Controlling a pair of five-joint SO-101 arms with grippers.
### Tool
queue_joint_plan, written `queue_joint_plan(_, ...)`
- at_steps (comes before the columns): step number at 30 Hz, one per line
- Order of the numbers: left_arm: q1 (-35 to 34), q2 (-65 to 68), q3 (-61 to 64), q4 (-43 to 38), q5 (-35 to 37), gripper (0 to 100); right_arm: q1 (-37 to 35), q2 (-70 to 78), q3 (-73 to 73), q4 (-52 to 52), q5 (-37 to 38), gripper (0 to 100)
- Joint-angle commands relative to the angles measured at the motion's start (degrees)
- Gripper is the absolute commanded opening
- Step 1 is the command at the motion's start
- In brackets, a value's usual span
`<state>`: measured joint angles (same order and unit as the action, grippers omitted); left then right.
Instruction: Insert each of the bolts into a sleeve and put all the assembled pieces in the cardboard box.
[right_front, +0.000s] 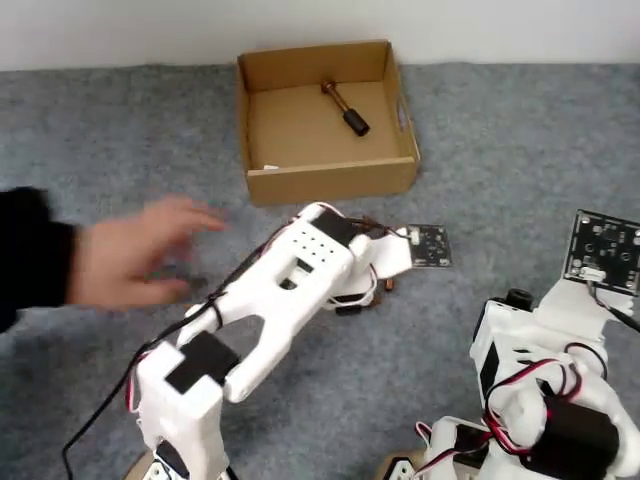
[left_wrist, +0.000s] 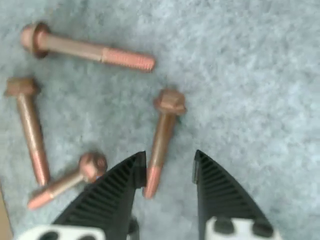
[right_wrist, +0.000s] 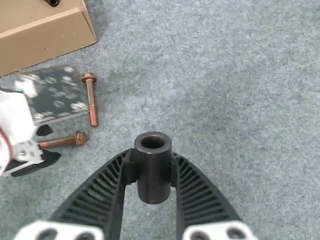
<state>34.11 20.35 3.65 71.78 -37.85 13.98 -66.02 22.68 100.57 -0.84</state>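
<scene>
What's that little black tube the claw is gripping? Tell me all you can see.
The sleeve is a short, dark, matte cylinder, likely metal, with a round bore whose open end faces the wrist camera. The ribbed black fingers of the right gripper clamp it on two opposite sides, over the grey carpet.

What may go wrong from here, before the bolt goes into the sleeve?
The left gripper is open around only the threaded end of one bolt; held there, it may tilt and miss the sleeve in the right gripper. A second bolt lies close beside one finger and may be pushed away. A person's hand is near the left arm; they might collide.
</scene>
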Motion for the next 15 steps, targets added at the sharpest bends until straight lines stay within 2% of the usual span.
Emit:
queue_joint_plan(1, 0.44, 2.20, -5.05, -0.97, -0.79, 17, 0.57, 0.66, -0.44, 1.71, 0.00, 0.9)
queue_joint_plan(7, -0.44, 7.65, -10.42, -0.62, -0.79, 17, 0.57, 0.66, -0.44, 1.71, 0.09, 0.9)
queue_joint_plan(15, 1.14, 12.22, -11.65, 0.88, -0.70, 16, 0.57, 0.40, -0.44, 1.71, 2.46, 0.9)
